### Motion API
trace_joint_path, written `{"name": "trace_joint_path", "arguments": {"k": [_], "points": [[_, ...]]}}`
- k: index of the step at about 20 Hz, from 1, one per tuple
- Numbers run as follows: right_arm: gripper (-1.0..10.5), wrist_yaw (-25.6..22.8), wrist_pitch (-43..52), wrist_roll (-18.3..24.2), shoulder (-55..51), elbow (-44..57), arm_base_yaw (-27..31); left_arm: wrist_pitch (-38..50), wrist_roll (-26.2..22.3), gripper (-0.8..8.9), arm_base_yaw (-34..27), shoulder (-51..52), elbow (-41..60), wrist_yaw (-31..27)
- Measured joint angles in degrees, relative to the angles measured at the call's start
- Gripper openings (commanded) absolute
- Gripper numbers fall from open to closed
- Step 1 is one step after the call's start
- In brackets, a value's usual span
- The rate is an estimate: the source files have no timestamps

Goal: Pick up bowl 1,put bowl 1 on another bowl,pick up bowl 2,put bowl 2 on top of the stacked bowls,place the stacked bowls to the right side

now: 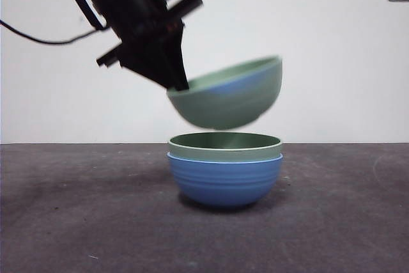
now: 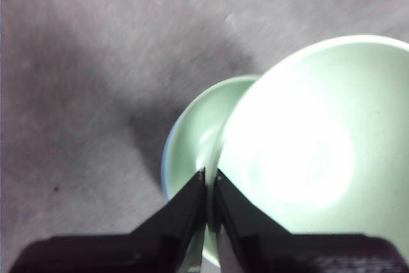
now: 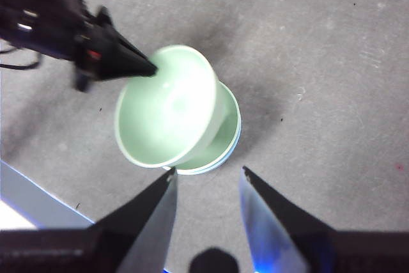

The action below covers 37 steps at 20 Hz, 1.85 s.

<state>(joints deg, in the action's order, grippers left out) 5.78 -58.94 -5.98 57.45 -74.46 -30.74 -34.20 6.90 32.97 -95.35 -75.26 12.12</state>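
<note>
Above the table [image 1: 57,222], the left gripper [image 1: 177,84] pinched the rim of bowl 2 [image 1: 227,94], which hung tilted over the stack. It should level it, line it up, then let go. Bowl 1 [image 1: 225,146] sat inside the blue bowl [image 1: 225,180]. The right gripper [image 3: 208,187] waited with its claw partly open and empty.

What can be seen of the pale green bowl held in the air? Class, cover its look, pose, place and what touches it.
The lifted pale sage green bowl is round, matte and plain inside. It hangs tilted, rim raised on the side away from the left gripper, whose black jaws pinch its rim. It is above, not touching, the stack: a second pale green bowl nested in the ridged blue bowl on the dark grey table. It is blurred.
</note>
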Motion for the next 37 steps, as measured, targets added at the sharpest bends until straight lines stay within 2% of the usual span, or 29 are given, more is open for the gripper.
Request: {"name": "trace_joint_path", "arguments": {"k": [4, 12, 13, 15, 16, 21, 26, 29, 30, 33, 37], "points": [[1.6, 0.00, -0.63, 0.00, 0.00, 0.00, 0.00, -3.13, 0.00, -0.07, -0.02, -4.28, -3.19, -2.67], [1.6, 0.00, -0.63, 0.00, 0.00, 0.00, 0.00, -4.26, -0.35, 0.04, 0.13, -6.75, -3.50, -2.99], [1.6, 0.00, -0.63, 0.00, 0.00, 0.00, 0.00, -4.31, -0.37, 0.47, 0.22, -6.75, -3.50, -2.97], [1.6, 0.00, -0.68, 0.00, 0.00, 0.00, 0.00, -4.44, -0.37, 2.25, 0.55, -6.75, -3.50, -2.97], [1.6, 0.00, -0.85, 0.00, 0.00, 0.00, 0.00, -4.52, -0.39, 2.57, 0.79, -6.75, -3.52, -2.95], [1.6, 0.00, -2.14, 0.00, 0.00, 0.00, 0.00, -4.76, -0.44, 2.57, 1.33, -6.75, -3.54, -2.93], [1.7, 0.00, -2.99, 0.00, 0.31, 0.00, 0.00, -14.05, -0.50, 2.57, 1.25, -6.01, -9.16, -3.02], [3.4, -0.02, -2.99, 0.00, 2.89, 0.00, 0.00, -21.16, -2.21, 2.56, 1.16, -2.97, -14.84, -3.06], [3.6, 0.00, -2.97, 0.00, 4.33, 0.00, 0.00, -23.82, -2.95, 2.56, 1.18, -1.90, -16.96, -3.06], [3.6, 0.00, -2.49, 0.00, 10.29, 0.00, 0.00, -31.65, -5.49, 2.56, 1.16, 1.11, -22.23, -3.06], [3.5, 0.00, 1.86, -0.02, 19.71, 0.00, 0.00, -38.73, -7.54, 2.56, 1.16, 5.44, -23.43, -3.08]]}}
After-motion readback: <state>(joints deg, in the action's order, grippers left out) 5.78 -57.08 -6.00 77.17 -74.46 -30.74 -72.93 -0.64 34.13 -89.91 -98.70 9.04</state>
